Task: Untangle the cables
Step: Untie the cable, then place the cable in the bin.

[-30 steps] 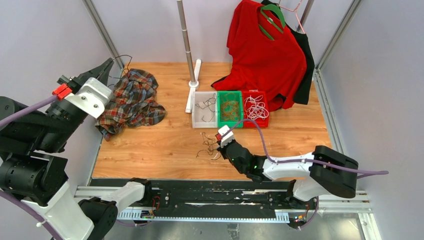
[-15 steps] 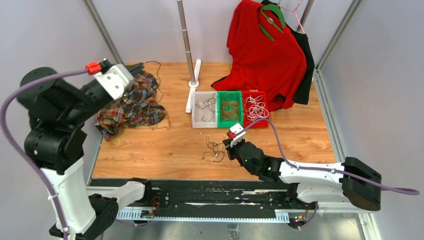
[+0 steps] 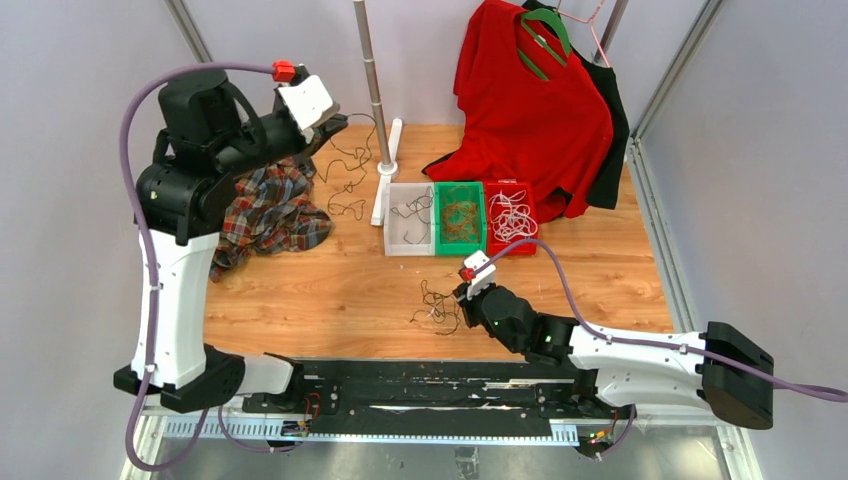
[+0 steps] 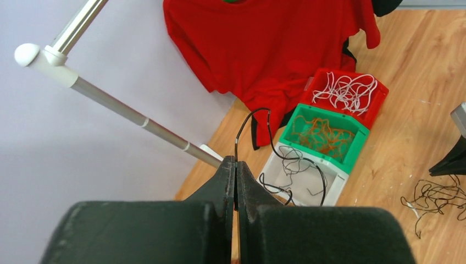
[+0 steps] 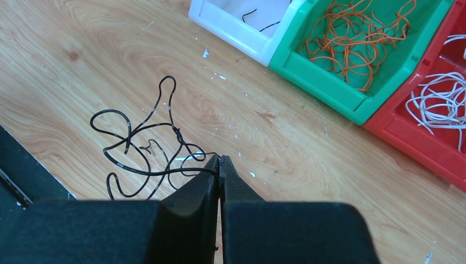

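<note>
Partway, I'd say: left jaws clamped on one black cable (image 4: 236, 148) dangling up by the pole (image 3: 372, 80), right jaws pinching the black tangle (image 3: 434, 305) on the tabletop (image 3: 600, 270). The bins (image 3: 460, 251) already hold sorted bunches.

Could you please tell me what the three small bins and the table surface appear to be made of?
The white bin, green bin and red bin look like moulded plastic: uniform colour and smooth, slightly glossy walls. The table looks like wood or wood-effect laminate: visible grain and a light sheen; I cannot tell which.
</note>
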You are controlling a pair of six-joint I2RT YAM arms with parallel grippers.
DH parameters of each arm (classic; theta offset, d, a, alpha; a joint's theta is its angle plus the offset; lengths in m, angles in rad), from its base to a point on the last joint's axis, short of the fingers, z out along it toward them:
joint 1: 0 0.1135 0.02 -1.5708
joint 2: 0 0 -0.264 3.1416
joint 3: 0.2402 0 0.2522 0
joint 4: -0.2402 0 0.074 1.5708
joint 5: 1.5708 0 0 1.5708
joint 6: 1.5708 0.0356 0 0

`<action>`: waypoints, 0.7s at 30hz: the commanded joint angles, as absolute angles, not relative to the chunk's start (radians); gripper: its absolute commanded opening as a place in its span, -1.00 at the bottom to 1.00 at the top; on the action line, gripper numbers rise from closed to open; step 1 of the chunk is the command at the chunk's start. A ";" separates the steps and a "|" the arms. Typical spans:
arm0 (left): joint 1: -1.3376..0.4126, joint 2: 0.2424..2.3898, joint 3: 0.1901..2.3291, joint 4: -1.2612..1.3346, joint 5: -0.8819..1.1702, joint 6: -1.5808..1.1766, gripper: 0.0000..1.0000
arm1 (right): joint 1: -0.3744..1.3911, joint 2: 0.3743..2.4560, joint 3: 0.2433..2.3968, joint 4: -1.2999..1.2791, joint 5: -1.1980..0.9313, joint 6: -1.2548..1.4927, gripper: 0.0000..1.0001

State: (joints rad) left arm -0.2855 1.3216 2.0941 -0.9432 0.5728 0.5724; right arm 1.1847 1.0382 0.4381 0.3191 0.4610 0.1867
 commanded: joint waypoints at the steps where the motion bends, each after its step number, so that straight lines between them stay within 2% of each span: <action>1: -0.322 1.344 2.112 -0.896 0.534 0.587 -0.99 | 1.181 1.030 0.456 0.281 0.468 0.201 -0.99; 16: -0.407 1.626 2.278 -0.778 0.463 0.528 -0.99 | 1.180 0.921 0.416 0.198 0.531 0.244 -0.99; 21: -0.435 1.678 2.239 -0.698 0.458 0.497 -0.99 | 1.181 0.881 0.396 0.174 0.551 0.253 -0.99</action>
State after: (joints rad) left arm -0.4099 1.6608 2.2414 -0.8036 0.4694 0.5369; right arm 1.1847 0.9085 0.4229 0.2085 0.5064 0.2283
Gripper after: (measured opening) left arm 0.017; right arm 0.010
